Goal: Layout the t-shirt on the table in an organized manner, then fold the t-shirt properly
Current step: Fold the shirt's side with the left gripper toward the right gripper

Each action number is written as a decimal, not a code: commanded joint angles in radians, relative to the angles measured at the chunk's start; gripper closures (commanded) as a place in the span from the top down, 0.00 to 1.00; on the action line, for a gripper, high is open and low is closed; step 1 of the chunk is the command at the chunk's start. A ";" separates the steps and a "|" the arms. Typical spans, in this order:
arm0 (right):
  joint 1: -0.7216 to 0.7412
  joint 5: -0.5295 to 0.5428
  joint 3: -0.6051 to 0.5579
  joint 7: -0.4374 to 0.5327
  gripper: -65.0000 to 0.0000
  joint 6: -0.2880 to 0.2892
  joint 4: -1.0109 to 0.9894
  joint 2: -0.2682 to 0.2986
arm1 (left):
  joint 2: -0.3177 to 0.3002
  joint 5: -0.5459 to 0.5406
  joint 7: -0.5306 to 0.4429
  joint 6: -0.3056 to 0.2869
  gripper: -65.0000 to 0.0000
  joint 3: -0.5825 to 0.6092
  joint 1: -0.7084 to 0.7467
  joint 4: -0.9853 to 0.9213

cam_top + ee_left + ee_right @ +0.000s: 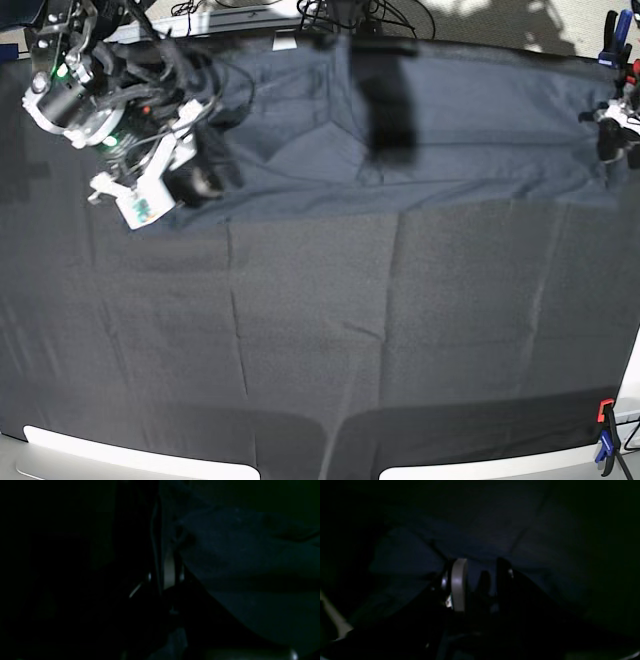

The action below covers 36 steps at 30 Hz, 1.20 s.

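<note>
There are 1 t-shirt (420,130), 1 table (300,340), 2 grippers, the left (612,135) and the right (190,180), and 2 clamps (604,435).

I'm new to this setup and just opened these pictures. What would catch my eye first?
The long slate-blue t-shirt stretched across the far part of the black-clothed table stands out first. At the far left of the base view, the right end effector sits at one end of the shirt, its white and black arm full of cables. At the far right edge, the left end effector is holding up the other end.
</note>
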 commanded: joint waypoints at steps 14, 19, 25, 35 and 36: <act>0.086 -0.098 0.368 0.042 0.29 -0.037 -0.004 0.022 | 0.175 -0.116 0.283 0.084 0.00 0.011 0.011 0.511; 0.086 -0.032 0.401 0.035 0.29 -0.036 -0.004 0.025 | 0.237 -0.210 0.354 0.085 0.00 0.171 0.011 0.574; 0.085 -0.029 0.394 0.035 0.29 -0.036 -0.004 0.025 | 0.243 -0.212 0.371 0.138 0.00 0.451 0.008 0.580; 0.085 0.062 0.394 -0.010 0.29 -0.035 -0.004 0.024 | 0.299 0.017 0.241 0.275 0.00 0.701 -0.017 0.579; 0.085 0.066 0.394 -0.019 0.29 -0.035 -0.004 0.024 | 0.307 0.054 0.218 0.294 0.00 0.712 -0.017 0.579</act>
